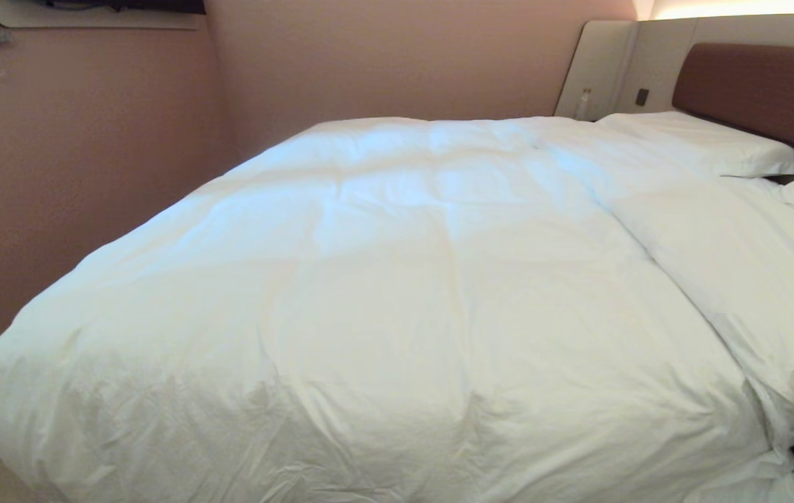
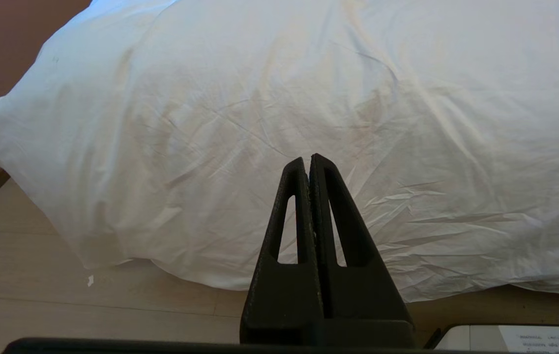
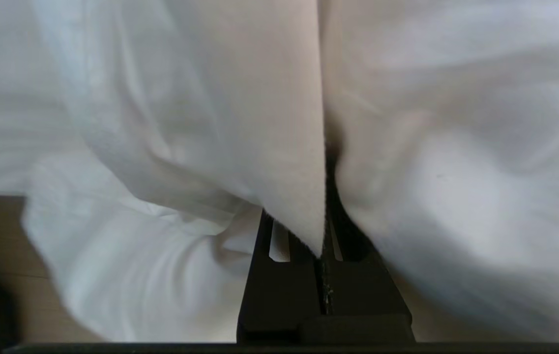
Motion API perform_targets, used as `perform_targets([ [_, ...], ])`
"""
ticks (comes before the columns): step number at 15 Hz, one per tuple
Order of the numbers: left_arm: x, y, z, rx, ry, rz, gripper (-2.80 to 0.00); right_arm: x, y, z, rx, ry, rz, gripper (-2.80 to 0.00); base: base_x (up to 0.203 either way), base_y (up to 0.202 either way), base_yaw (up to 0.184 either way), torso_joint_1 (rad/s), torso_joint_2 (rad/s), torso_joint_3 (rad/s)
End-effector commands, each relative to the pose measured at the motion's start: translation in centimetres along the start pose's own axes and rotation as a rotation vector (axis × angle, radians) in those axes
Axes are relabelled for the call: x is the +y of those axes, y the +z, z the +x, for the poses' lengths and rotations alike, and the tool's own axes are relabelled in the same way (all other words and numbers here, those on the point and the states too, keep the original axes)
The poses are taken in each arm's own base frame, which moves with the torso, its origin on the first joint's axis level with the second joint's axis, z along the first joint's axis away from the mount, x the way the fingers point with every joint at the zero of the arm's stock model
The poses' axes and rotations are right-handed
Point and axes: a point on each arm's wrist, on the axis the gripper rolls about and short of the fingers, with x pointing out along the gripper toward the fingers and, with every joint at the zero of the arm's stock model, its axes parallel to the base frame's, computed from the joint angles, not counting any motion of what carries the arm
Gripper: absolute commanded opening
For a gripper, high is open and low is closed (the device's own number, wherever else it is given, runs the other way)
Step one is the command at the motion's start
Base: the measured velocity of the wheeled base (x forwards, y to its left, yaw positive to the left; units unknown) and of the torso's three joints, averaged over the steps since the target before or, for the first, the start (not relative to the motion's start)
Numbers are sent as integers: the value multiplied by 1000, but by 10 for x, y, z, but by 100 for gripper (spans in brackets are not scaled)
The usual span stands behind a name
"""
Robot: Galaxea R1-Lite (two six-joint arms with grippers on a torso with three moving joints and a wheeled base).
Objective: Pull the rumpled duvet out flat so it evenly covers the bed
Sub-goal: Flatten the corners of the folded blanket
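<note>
- The duvet (image 1: 397,293) lies across the bed (image 1: 763,87), mostly flat.
- The right gripper (image 3: 322,246) is clamped on a duvet fold at the near edge.
- The left gripper (image 2: 307,164), fingers together, holds nothing.
- Soft, puffy and bulky, it likely drags; grip hems or corners.

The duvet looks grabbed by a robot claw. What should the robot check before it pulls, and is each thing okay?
1. Right claw shut on the duvet: ok, white cloth is pinched between its fingers.
2. Left claw out of the way: ok, shut, empty, short of the duvet's hanging edge.
3. Duvet flat on the robot's left: ok, mostly smooth.
4. Duvet flat on the robot's right: not ok, a long folded ridge runs toward the pillow.
5. Mattress covered near the headboard: cannot tell.
6. How much cloth is gripped: cannot tell.
</note>
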Motion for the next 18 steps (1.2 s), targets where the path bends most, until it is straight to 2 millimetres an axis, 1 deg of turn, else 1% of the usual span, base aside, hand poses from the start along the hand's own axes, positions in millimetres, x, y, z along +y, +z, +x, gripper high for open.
perform_targets([
  [1, 0, 0, 0, 0, 0, 0, -280, -4, -2, -2, 1, -15, -50, -280, 0, 0, 0, 0, 0, 0],
  [3, 0, 0, 0, 0, 1, 0, -280, -2, -2, -4, 3, -13, -49, -280, 0, 0, 0, 0, 0, 0],
  [8, 0, 0, 0, 0, 1, 0, -280, 17, -15, -7, 48, 48, -62, -280, 0, 0, 0, 0, 0, 0],
  [14, 0, 0, 0, 0, 1, 0, -280, 20, -22, -3, 79, 68, -70, -280, 0, 0, 0, 0, 0, 0],
  [18, 0, 0, 0, 0, 1, 0, -280, 28, -29, -5, 132, 75, -86, -280, 0, 0, 0, 0, 0, 0],
])
